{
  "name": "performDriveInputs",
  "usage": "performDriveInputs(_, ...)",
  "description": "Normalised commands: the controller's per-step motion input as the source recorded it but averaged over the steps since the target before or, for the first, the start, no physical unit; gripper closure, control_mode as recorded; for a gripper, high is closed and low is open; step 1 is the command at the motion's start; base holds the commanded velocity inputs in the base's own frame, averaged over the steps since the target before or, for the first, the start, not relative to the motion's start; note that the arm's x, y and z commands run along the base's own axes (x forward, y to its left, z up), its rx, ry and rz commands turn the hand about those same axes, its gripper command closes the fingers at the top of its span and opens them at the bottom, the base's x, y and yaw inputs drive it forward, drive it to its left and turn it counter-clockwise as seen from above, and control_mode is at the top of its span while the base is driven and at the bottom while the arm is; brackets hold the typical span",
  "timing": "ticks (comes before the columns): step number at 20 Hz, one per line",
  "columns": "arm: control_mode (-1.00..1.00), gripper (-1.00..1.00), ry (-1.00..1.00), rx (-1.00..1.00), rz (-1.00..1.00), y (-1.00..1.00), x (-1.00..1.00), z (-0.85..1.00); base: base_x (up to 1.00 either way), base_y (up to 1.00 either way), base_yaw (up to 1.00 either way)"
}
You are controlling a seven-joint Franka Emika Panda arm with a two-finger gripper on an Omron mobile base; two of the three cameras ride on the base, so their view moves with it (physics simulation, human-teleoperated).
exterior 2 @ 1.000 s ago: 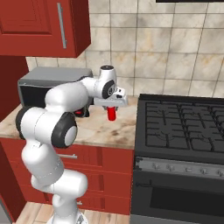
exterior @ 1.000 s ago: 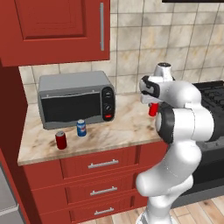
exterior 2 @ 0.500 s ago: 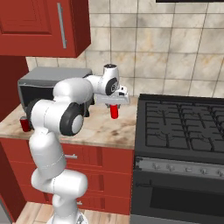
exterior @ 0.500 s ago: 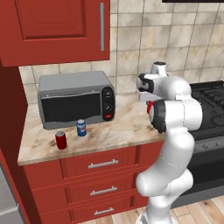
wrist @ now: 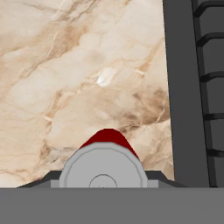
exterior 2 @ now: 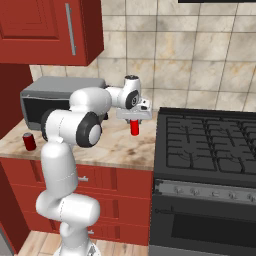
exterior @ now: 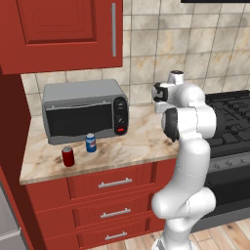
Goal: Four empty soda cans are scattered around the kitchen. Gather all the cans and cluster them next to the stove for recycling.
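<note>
Small red soda can with silver top [exterior 2: 134, 128] pinched upright in jaws of white arm's gripper [exterior 2: 134, 121] — hangs above beige marble counter [exterior 2: 120, 145], just beside black grated stove [exterior 2: 210, 145], likely for set-down there. Second red can [exterior: 68, 156], blue can [exterior: 91, 143] wait by grey toaster oven [exterior: 83, 111].

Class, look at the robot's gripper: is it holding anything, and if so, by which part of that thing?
Yes. The gripper holds a red soda can upright above the counter, jaws closed on its upper end, near the silver top.
</note>
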Motion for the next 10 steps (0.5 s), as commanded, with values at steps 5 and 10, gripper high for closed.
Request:
performDriveInputs(5, -1.0, 1.0, 0.0, 0.0, 0.05, -0.05, 0.32, -0.27, 0.0, 0.0, 0.0)
performDriveInputs(10, -1.0, 1.0, 0.0, 0.0, 0.05, -0.03, 0.35, -0.15, 0.0, 0.0, 0.0)
